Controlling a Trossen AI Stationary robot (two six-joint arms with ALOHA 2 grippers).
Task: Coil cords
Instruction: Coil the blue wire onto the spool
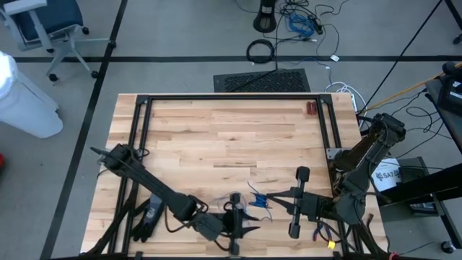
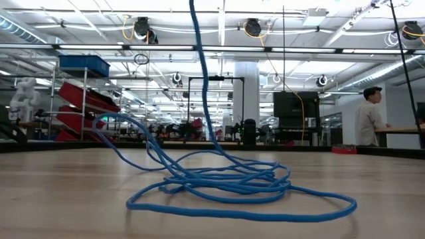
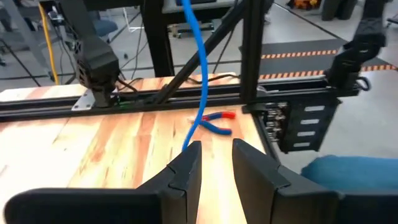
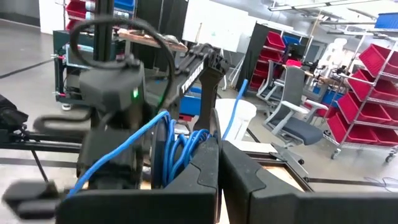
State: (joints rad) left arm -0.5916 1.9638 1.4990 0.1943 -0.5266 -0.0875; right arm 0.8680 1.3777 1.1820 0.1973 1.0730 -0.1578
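**Blue wire beside two grippers at the near edge**

Close to the table's near edge, the left gripper (image 1: 235, 217) hangs over the wood with its fingers (image 3: 186, 171) parted a little. In its wrist view the wire (image 2: 219, 182) rises from behind the left finger — the gap between the fingertips is empty. The right gripper (image 1: 278, 195) sits just beside it, pointing toward the left one, its fingers (image 4: 205, 168) pressed together. Several blue strands bunch right in front of those tips, against the other arm's body; if one strand is pinched in the seam, it does not show clearly.

Under and around the left gripper, the rest of the wire lies on the table (image 1: 216, 137) as a loose, flat tangle of overlapping loops. From table level, one strand climbs steeply out of the pile and leaves the top of the view, while a wide outer loop trails toward the near side.

A black glove (image 1: 148, 217) lies by the left arm, near the same edge. Small pliers with red and blue handles rest at the near right corner by the black frame (image 1: 231, 97).

Beyond the table, a black cable ring (image 1: 260, 50) lies on the floor — and a person (image 2: 367, 116) stands at a bench across the room.
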